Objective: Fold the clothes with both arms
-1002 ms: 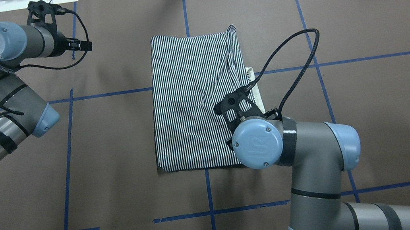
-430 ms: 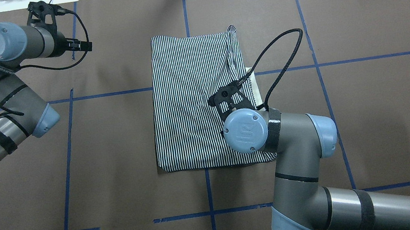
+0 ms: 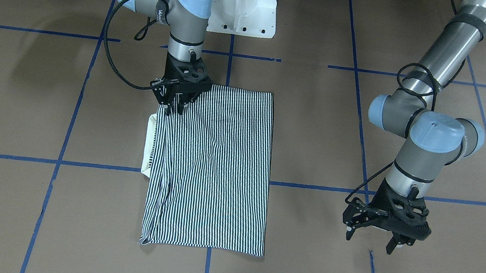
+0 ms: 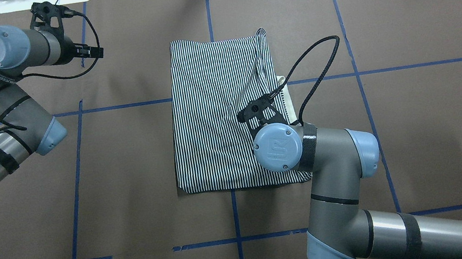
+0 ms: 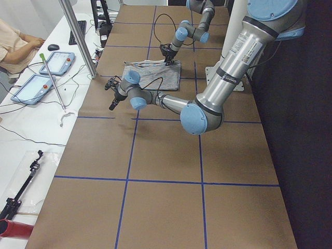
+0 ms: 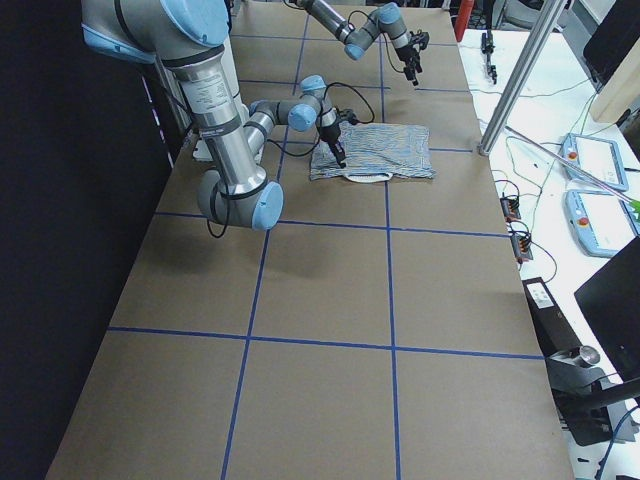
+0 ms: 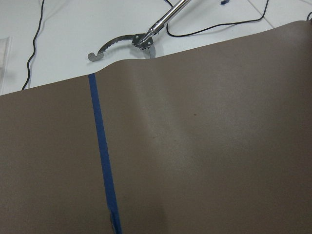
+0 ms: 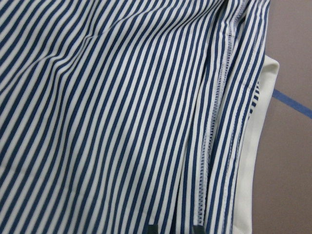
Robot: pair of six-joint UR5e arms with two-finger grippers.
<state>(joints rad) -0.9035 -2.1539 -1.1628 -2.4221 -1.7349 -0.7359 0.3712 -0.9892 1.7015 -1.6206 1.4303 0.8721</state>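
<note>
**A:** Where's the shirt (image 4: pixel 216 118)?

**B:** Folded into a wide rectangle at mid-table (image 4: pixel 415 121). Its long axis runs straight away from the robot, and the collar (image 3: pixel 148 143) pokes out on the robot's right.

**A:** And the nearer arm?

**B:** The right gripper (image 3: pixel 176 107) by far. It is down on the shirt's right edge, close to the near end, so the cloth stretches away and leftward from it. Its fingertips (image 8: pixel 152 229) stand narrow, with stripes showing between them. I can't tell whether they pinch any fabric.

**A:** The left gripper (image 3: pixel 370 242)?

**B:** Well apart from the shirt, over bare table at the far left, with its fingers spread wide and empty. I reckon the next fold runs along that long axis, and the left would have to travel first.
</note>
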